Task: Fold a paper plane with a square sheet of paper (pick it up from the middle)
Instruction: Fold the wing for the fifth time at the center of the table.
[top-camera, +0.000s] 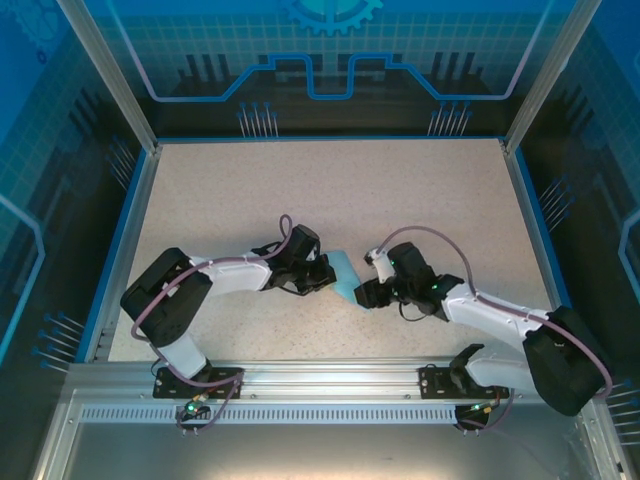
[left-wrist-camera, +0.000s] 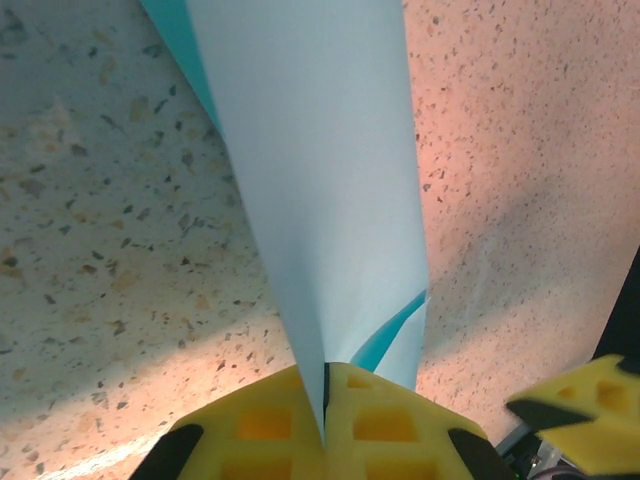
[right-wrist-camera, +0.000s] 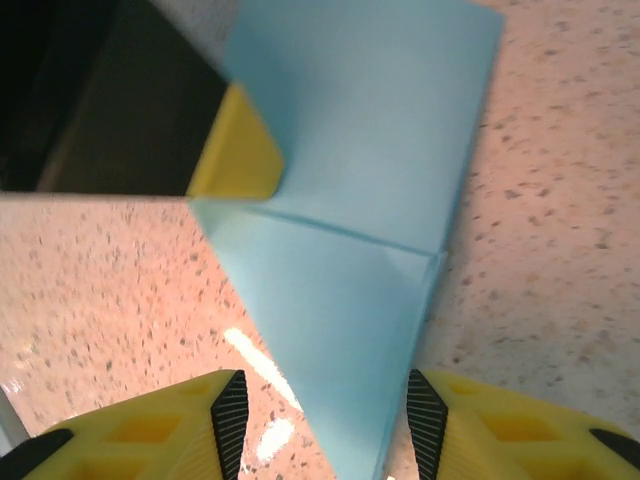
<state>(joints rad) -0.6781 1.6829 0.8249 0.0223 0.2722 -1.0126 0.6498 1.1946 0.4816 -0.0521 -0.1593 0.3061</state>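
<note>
currently the folded paper (left-wrist-camera: 320, 200) is held pinched at its crease between the closed left fingers (left-wrist-camera: 260, 430), reaching forward from them over the table (left-wrist-camera: 100, 250). its narrow end lies between the right fingers (right-wrist-camera: 150, 440), which stand apart without gripping it. the pinch is best kept firm, so the layers are not skewed.

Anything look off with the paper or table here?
Nothing stands out. The folded paper is near the middle of the table, creases crisp, no tears or crumpling visible. The left gripper has its jaws shut on one edge; the right gripper has open jaws straddling the pointed end.
</note>
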